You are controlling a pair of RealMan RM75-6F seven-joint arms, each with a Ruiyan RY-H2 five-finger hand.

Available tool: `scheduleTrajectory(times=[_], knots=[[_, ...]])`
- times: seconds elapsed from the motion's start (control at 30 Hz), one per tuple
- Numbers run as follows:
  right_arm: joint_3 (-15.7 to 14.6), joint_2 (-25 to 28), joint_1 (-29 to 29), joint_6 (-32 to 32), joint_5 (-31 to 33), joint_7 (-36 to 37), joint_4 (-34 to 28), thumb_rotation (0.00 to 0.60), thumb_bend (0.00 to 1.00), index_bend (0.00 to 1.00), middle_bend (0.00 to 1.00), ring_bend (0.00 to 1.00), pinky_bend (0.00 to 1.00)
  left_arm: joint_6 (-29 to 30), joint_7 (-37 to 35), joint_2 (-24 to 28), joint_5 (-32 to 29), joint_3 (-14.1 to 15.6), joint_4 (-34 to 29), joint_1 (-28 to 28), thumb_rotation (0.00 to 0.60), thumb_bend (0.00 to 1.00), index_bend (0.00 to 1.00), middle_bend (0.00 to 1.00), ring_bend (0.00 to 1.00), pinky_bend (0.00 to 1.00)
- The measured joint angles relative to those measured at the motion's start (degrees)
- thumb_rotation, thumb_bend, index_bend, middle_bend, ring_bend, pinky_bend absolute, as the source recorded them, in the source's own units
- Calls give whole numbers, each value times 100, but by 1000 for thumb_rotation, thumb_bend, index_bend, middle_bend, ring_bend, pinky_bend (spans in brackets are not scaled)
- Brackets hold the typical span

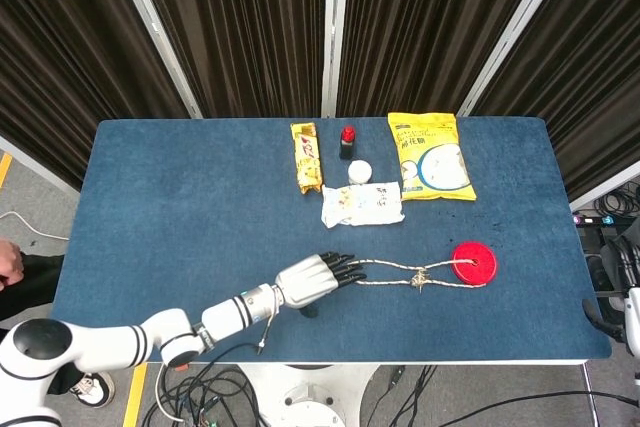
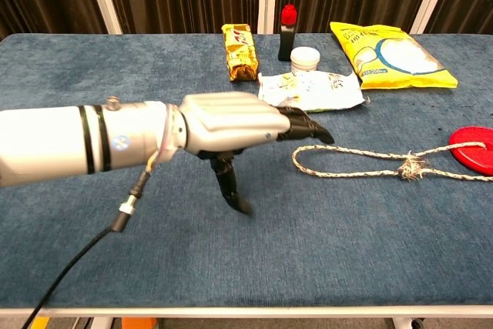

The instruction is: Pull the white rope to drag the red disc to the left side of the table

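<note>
The red disc (image 1: 473, 263) lies flat at the right of the blue table, cut off at the right edge of the chest view as the disc (image 2: 474, 148). A white rope (image 1: 400, 274) runs left from it in a long loop with a frayed knot (image 2: 413, 167). My left hand (image 1: 314, 278) is stretched out flat over the table, fingers apart and thumb hanging down. Its dark fingertips (image 2: 308, 129) reach the left end of the rope loop (image 2: 302, 161), holding nothing. Only a sliver of my right arm (image 1: 630, 307) shows at the right edge, and the right hand is partly hidden.
At the back of the table (image 1: 180, 207) lie a yellow snack bar (image 1: 307, 157), a red-capped dark bottle (image 1: 347, 141), a small white jar (image 1: 359, 171), a white crumpled packet (image 1: 362, 204) and a yellow chip bag (image 1: 430, 155). Cables hang below the front edge.
</note>
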Motion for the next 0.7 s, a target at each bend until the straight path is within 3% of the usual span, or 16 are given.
scheduleTrajectory(times=[0.37,0.53,0.7], knots=[[83,-99,-50,79,85,199,260,600,185,0,0,0,0,-258,-62,-366,-47,229,732,-476,600,73,84,110,0,166],[89,-130,-65,39,125,285,363,600,189,0,0,0,0,-245,62,-388,-113,316,791,-537,600,74,84,238,0,166],[101,-165,-63,20,133,305,404,600,201,0,0,0,0,-269,219,-337,-253,372,765,-543,600,75,84,430,5,165]])
